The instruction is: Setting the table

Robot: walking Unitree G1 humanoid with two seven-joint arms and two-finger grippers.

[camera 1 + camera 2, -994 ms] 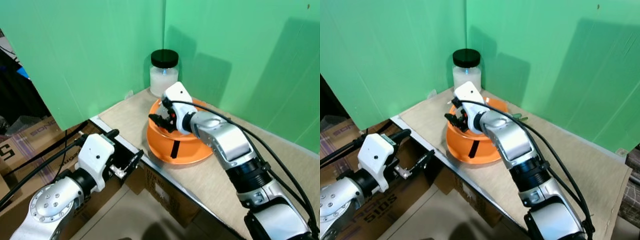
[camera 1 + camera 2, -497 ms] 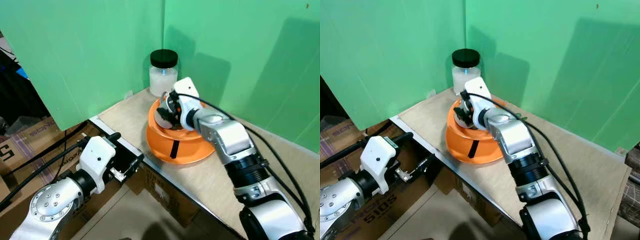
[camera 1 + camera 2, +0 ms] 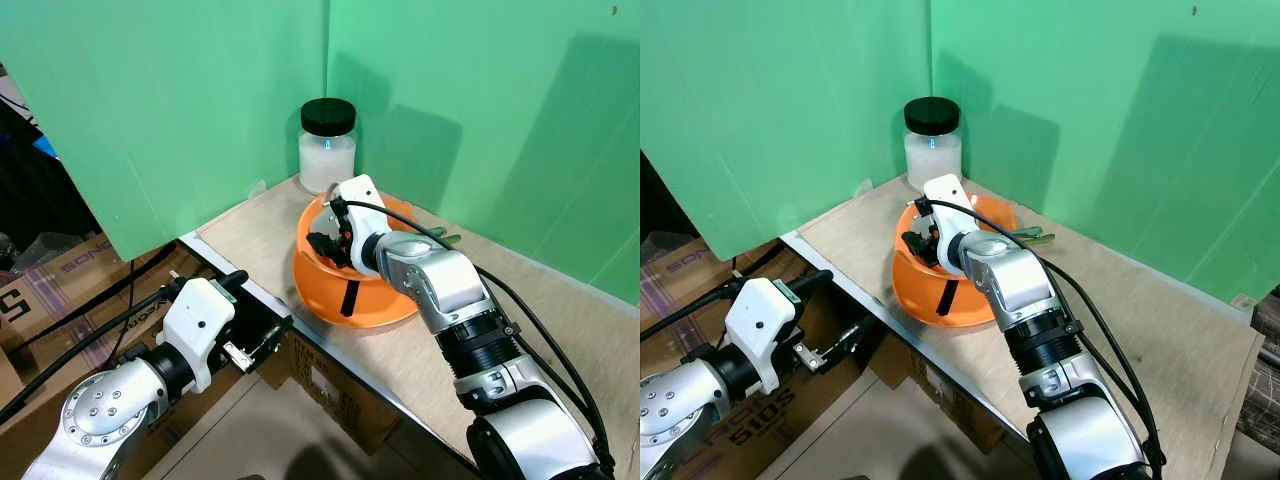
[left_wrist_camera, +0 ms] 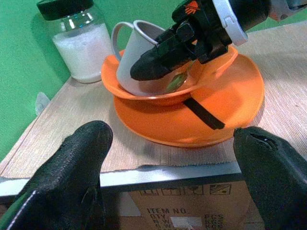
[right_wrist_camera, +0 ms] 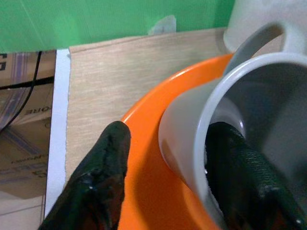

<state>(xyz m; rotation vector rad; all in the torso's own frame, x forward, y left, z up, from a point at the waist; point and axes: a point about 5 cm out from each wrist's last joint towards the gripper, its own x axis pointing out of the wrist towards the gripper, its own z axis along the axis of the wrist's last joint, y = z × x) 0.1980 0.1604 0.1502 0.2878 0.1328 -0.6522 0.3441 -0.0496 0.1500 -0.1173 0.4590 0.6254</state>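
The grey ceramic mug (image 4: 136, 57) lies tilted in the orange plastic bowl (image 4: 211, 72) at the desk's far left; the right hand (image 5: 168, 177) straddles its rim, one finger inside, not yet clamped. The left hand (image 4: 172, 177) gapes open, farther off.

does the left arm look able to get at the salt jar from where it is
Probably not as it stands: the left gripper is raised beside the table edge, and the orange bowl with the right gripper on the mug stands between it and the jar.

Both arms are silver metal with white wrist housings and black cables looped along them. Behind the jaws, each gripper (left gripper (image 3: 262, 335), right gripper (image 3: 328, 243)) carries two long black fingers.
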